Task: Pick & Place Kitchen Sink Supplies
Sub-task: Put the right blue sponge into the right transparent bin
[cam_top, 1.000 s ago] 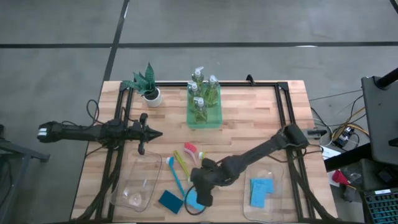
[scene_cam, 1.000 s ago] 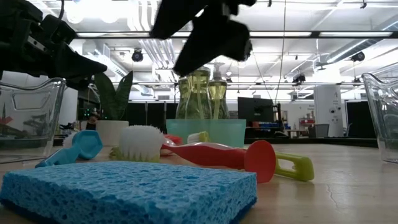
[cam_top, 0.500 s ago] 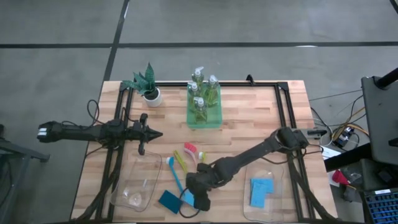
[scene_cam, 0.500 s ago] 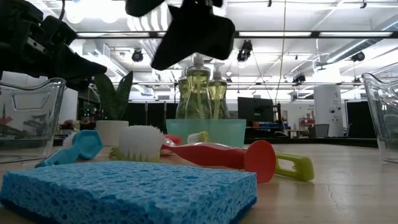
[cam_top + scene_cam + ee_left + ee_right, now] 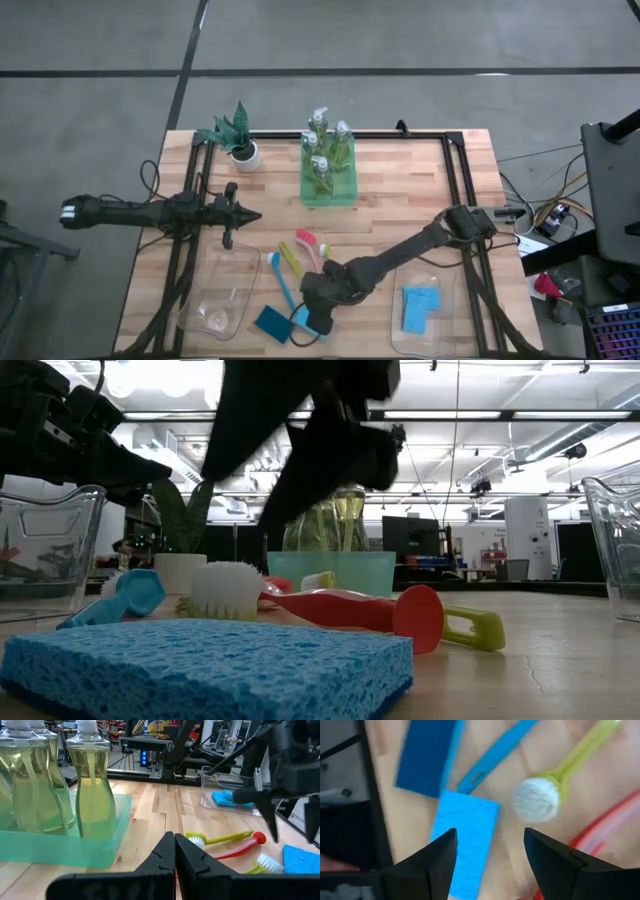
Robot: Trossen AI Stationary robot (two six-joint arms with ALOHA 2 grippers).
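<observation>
My right gripper (image 5: pixel 314 322) (image 5: pixel 490 852) hangs open above a light blue sponge (image 5: pixel 466 842) (image 5: pixel 300 320) that lies flat on the table near its front edge. A darker teal sponge (image 5: pixel 272 323) lies just left of it. A blue brush (image 5: pixel 283 284), a yellow brush (image 5: pixel 536 800) and a red brush (image 5: pixel 310 245) lie on the wood beside them. Pump bottles of yellow-green soap (image 5: pixel 326 160) stand in a green tray (image 5: pixel 65 847). My left gripper (image 5: pixel 252 215) (image 5: pixel 175 855) waits shut at the table's left, level above the wood.
A clear bin (image 5: pixel 220 295) stands at the near left. Another clear bin (image 5: pixel 440 335) at the near right holds a blue sponge (image 5: pixel 420 306). A spiky plant in a white pot (image 5: pixel 238 140) stands at the far left. Black frame rails (image 5: pixel 455 180) run along both sides.
My right gripper has sunk toward the light blue sponge and shifted a little toward the table's left edge, rolling its wrist as it went. Its fingers have stayed open. The sponges and brushes lie as before.
</observation>
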